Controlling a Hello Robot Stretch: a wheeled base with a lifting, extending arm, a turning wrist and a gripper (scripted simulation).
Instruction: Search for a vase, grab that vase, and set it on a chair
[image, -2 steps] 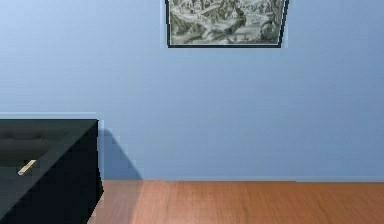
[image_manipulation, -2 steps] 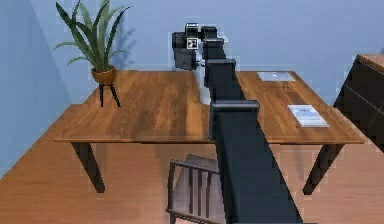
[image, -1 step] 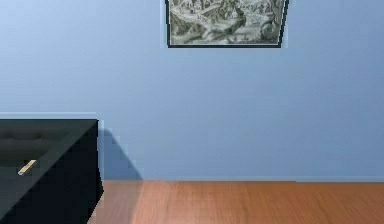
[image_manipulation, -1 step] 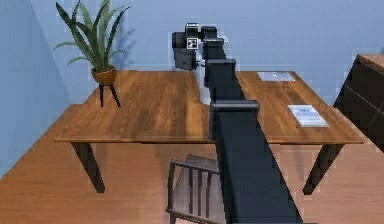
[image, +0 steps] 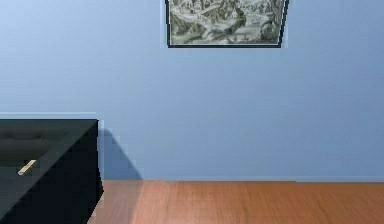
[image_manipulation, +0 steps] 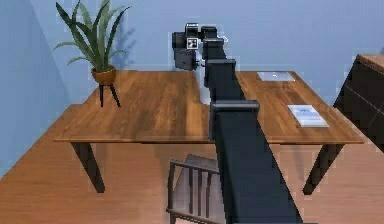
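Note:
In the arm side view the dark arm reaches up from the bottom edge across a wooden table (image_manipulation: 150, 110). My gripper (image_manipulation: 184, 52) is at the arm's end, above the table's far edge with the blue wall behind it. Its far end is too dark to make out, so I cannot tell whether it holds anything. A leafy plant in an orange-brown pot (image_manipulation: 103, 74) stands on a small dark stand at the table's far left corner, left of the gripper. A dark slatted chair (image_manipulation: 195, 192) stands at the table's near side, just left of the arm.
Two flat pale things lie on the table's right part (image_manipulation: 307, 115) (image_manipulation: 275, 75). A dark cabinet (image_manipulation: 366, 92) stands at the right edge. In the forward view a blue wall with a framed picture (image: 227, 22) is close ahead, and a black unit (image: 55, 170) sits at the left.

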